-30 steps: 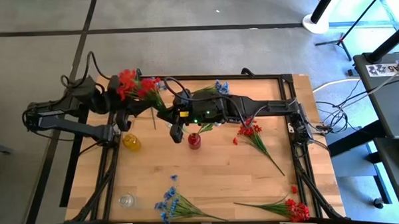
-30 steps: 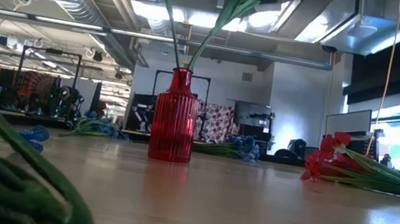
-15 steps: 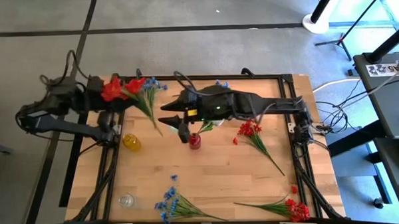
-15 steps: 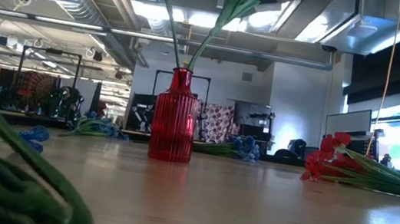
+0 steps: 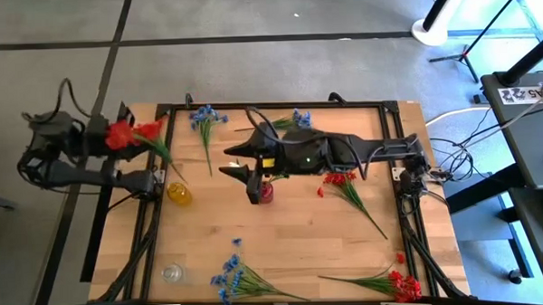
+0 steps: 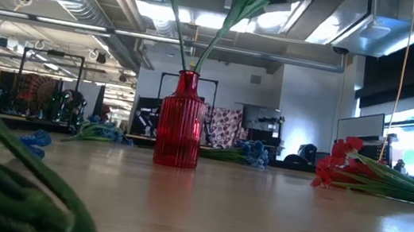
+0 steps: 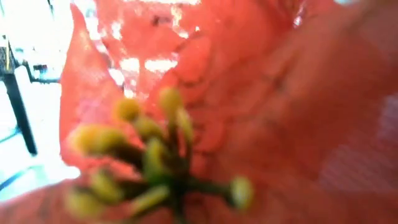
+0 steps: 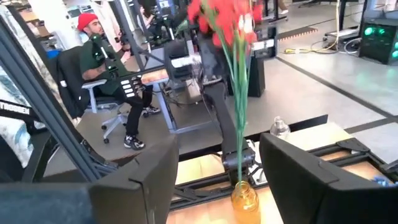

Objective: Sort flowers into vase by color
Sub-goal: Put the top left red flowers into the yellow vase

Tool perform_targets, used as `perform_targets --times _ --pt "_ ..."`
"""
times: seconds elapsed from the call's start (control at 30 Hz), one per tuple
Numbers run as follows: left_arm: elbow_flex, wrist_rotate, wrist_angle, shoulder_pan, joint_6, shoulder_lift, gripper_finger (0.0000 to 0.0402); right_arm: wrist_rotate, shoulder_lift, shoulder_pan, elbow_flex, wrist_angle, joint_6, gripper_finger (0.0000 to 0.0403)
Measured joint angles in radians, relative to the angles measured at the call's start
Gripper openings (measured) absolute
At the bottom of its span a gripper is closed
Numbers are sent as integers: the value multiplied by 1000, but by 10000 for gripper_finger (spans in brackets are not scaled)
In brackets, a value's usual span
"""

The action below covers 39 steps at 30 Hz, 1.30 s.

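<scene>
While the left gripper [image 5: 104,140] hangs off the table's [image 5: 292,233] 9 o'clock edge, we log a red sprig [image 5: 120,134] in it: bloom outboard, stem [image 5: 158,149] running back toward 4 o'clock over the yellow vase [image 5: 179,193]. The bloom fills the left wrist view, so we judge the jaws clamped on the sprig, though we cannot see the fingers themselves.

The right gripper [image 5: 253,191] sits at table centre, just beside the red vase [image 5: 265,192], which already holds green stems [image 6: 204,19] in the low view. Its fingers [image 8: 143,180] stand apart with nothing between them.

Key relation: the red vase lies toward 3 o'clock from the left gripper, well apart, with the yellow vase between. We judge the stem's free end must go into the yellow vase, right by it.

Other sprigs lie loose: blue [image 5: 202,119] at 11 o'clock, red [image 5: 340,182] at 3.
</scene>
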Motion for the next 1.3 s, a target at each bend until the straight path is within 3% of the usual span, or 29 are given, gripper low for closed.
perform_targets --times 0.13,0.27,0.47,0.93,1.1,1.3 --pt "-2 1 -182 0 18 -55 9 89 0 55 0 11 2 225" --pt "-2 2 -230 0 18 -93 8 193 -1 102 0 9 12 225" --pt "-29 -55 -259 0 11 -144 8 266 -1 128 0 13 28 225" --pt "-231 -77 -209 0 -61 -246 10 274 -1 131 0 10 50 225" --pt "-235 -65 -220 0 -101 -246 41 276 -1 131 0 9 48 225" --pt "-227 33 -285 0 -234 -236 90 285 -1 130 0 10 11 225"
